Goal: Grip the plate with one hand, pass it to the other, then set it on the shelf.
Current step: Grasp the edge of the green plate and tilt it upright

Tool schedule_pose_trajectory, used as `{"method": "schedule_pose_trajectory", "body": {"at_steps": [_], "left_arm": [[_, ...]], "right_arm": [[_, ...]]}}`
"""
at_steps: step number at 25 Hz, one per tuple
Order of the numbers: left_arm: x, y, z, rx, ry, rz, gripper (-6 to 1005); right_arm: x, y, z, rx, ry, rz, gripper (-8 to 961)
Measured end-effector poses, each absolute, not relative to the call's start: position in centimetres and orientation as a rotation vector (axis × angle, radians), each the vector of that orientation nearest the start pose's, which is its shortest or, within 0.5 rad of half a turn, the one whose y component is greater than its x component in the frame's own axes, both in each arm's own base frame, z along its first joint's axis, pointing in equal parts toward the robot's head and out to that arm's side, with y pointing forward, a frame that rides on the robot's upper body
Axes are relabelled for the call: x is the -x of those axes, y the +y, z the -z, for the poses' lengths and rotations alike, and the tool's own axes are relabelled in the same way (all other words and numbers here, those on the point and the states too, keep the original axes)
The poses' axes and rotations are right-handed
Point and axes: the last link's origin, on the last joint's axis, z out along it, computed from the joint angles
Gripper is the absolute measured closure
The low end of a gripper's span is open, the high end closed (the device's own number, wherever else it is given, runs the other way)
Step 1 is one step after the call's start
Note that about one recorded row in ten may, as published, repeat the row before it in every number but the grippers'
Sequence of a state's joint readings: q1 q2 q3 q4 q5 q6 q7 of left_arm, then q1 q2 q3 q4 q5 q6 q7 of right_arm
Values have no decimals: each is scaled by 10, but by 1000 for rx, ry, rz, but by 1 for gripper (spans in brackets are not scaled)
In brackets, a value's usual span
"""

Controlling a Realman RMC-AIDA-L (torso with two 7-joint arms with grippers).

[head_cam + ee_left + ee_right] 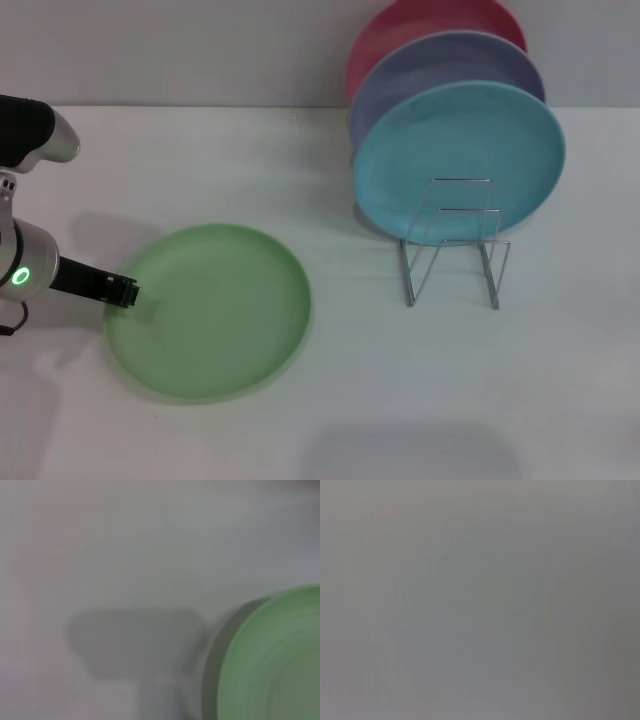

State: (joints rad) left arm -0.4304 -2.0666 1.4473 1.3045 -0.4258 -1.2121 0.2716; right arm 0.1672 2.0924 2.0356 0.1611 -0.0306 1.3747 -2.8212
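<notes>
The light-green plate [210,310] lies at the front left of the white table, and a thin shadow along its near and right edge suggests it is slightly raised. My left gripper [125,290] reaches in from the left and is closing on the plate's left rim. The plate's edge also shows in the left wrist view [275,665], with a shadow beside it. The silver wire shelf [452,250] stands at the right, with free loops at its front. My right gripper is out of view, and the right wrist view shows only plain grey.
On the shelf's back part lean a turquoise-blue plate [460,160], a lavender plate [440,70] and a red plate [420,25]. A bare stretch of white table [350,400] lies between the green plate and the shelf.
</notes>
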Motion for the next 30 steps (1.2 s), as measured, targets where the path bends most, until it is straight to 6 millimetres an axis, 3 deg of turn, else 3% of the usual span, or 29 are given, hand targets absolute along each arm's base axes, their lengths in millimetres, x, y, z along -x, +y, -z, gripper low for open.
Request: {"method": "schedule_pose_trajectory", "body": {"at_steps": [2,10,30], "left_arm": [[248,361,-4,2143,-1211,-330,536],[242,363,-6,2158,-1173,-314,957],[206,367,-25,2203,-1032,-177,977]], "right_arm": [[-411,232,-73,1098,587,-697,122],[-410,233,-73,1098,583,-700,123],[-401,232,-79,1090,521,-752,123]]}}
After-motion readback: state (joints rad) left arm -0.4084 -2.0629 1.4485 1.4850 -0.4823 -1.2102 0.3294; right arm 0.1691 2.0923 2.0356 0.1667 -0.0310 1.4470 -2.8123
